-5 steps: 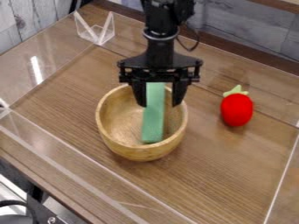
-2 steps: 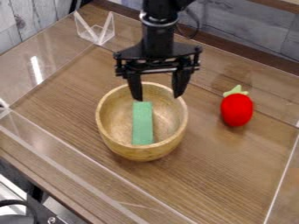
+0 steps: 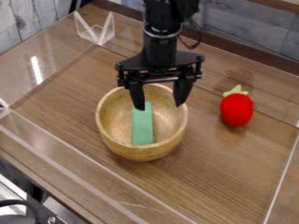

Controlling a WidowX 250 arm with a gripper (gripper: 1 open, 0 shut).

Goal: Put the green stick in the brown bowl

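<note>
Camera view: the gripper (image 3: pixel 159 87) is seen with its jaws spread wide and pointing down, nothing grasped, above the far rim of the brown bowl (image 3: pixel 111 131). The green stick (image 3: pixel 143 127) is lying inside the bowl, leaned on its inner wall. It is judged light, stiff and matte, best taken across its narrow width. Its upper end is partly hidden by the fingers. A red strawberry toy (image 3: pixel 237 108) is placed well apart.

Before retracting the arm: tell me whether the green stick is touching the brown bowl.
Touching. The camera view shows the green stick lying inside the brown bowl, resting on its floor and far wall.
</note>
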